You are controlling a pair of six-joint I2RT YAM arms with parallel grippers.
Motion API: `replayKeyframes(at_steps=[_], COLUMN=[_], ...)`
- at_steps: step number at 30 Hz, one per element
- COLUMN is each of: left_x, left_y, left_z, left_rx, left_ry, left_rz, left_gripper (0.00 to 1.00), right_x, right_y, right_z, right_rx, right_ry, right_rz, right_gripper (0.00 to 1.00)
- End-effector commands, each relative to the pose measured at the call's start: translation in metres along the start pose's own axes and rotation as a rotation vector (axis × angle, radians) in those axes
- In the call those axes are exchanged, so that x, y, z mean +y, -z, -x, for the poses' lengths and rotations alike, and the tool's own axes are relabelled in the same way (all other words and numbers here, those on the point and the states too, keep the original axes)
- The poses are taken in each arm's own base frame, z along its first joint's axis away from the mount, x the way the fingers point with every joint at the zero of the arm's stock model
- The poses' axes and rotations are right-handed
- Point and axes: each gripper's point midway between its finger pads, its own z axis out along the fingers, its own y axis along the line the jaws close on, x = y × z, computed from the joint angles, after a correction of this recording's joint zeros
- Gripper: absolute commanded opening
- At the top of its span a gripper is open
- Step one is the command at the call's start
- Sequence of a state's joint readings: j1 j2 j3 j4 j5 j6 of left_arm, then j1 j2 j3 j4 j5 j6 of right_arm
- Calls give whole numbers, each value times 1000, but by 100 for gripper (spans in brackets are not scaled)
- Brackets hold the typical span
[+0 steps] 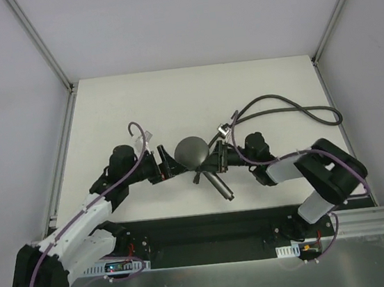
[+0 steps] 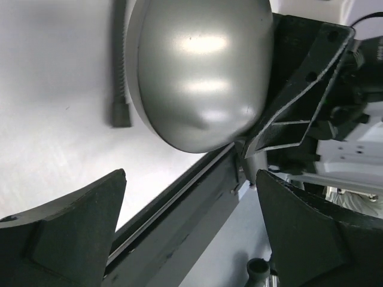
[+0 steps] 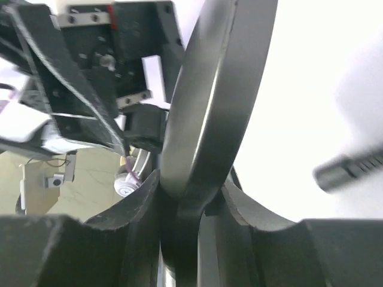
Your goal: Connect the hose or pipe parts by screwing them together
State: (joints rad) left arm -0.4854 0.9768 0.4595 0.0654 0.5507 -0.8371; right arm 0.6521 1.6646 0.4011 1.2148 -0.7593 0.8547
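Observation:
The grey shower head is held off the table, its handle slanting down toward the near edge. My right gripper is shut on its neck; in the right wrist view the head stands edge-on between my right gripper's jaws. My left gripper is just left of the head and open. In the left wrist view the domed back sits above my left gripper, with nothing between the fingers. The dark hose loops at the back right, one end lying loose behind the head.
The white tabletop is bounded by grey walls and metal frame rails. A black base plate runs along the near edge. Purple cables follow the arms.

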Motion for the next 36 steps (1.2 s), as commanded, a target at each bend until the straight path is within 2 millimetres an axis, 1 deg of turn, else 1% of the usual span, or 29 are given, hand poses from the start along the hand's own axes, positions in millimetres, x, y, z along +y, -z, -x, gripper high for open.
replayKeyframes(at_steps=[1, 3, 4, 5, 6, 7, 9, 10, 12, 13, 15, 16, 18, 19, 21, 22, 23, 24, 25, 26, 27, 28, 29, 31, 32, 33, 34, 35, 36], left_x=[-47, -69, -76, -80, -90, -93, -103, -119, -127, -133, -141, -142, -143, -143, -141, -142, -140, -139, -141, -141, -141, -144, -147, -153, -154, -155, -156, -157, -158], left_y=[25, 35, 38, 42, 46, 48, 53, 62, 68, 71, 74, 74, 73, 73, 72, 74, 74, 73, 74, 75, 75, 77, 79, 82, 82, 83, 84, 84, 85], left_z=[11, 18, 19, 21, 24, 26, 26, 30, 30, 30, 31, 31, 31, 30, 30, 32, 32, 33, 36, 39, 40, 41, 42, 44, 45, 48, 49, 50, 51], left_rx=[-96, -143, -155, -176, -202, -219, -234, -275, -285, -292, -279, -272, -261, -261, -263, -275, -274, -283, -295, -312, -318, -326, -330, -337, -340, -350, -356, -357, -363], left_ry=[-107, -141, -151, -160, -175, -182, -181, -220, -213, -227, -250, -255, -254, -252, -252, -258, -259, -287, -303, -312, -320, -324, -328, -322, -315, -305, -303, -288, -279], left_rz=[-161, -249, -277, -300, -338, -355, -416, -493, -543, -566, -584, -585, -585, -587, -574, -568, -551, -537, -535, -527, -519, -527, -537, -554, -554, -552, -555, -558, -562], left_gripper=[90, 90, 90, 91, 91, 91, 90, 90, 89, 89, 86, 76, 60, 40, 24, 15, 2, 0, 0, 0, 0, 0, 0, 0, 0, 0, 0, 0, 0], right_x=[99, 104, 113, 118, 125, 139, 154, 163, 166, 161, 160, 159, 158, 156, 153, 146, 141, 135, 126, 121, 117, 118, 105, 96, 88, 85, 86, 83, 87], right_y=[2, 3, 7, 9, 11, 13, 14, 13, 8, 3, -2, -4, -6, -6, -4, -1, 1, 3, 7, 10, 12, 15, 18, 21, 24, 25, 25, 26, 27], right_z=[28, 23, 20, 18, 18, 17, 13, 9, 7, 2, 0, -1, 0, -1, -1, -7, -10, -14, -22, -27, -31, -36, -45, -52, -57, -59, -59, -60, -60], right_rx=[-51, -29, -25, -19, -21, -30, -29, -22, -15, 9, 20, 24, 17, 18, 12, 16, 18, 23, 36, 47, 54, 64, 79, 83, 89, 88, 75, 68, 60], right_ry=[286, 376, 400, 392, 389, 415, 399, 410, 425, 408, 416, 414, 403, 396, 395, 390, 398, 399, 395, 384, 377, 387, 365, 365, 353, 340, 349, 341, 346], right_rz=[178, 169, 187, 204, 224, 275, 330, 358, 353, 327, 317, 312, 308, 304, 296, 284, 277, 268, 261, 258, 259, 284, 268, 271, 257, 255, 274, 271, 292], right_gripper=[1, 1, 1, 2, 2, 2, 3, 3, 3, 3, 3, 3, 4, 13, 25, 35, 39, 42, 49, 52, 55, 62, 64, 67, 67, 67, 66, 65, 65])
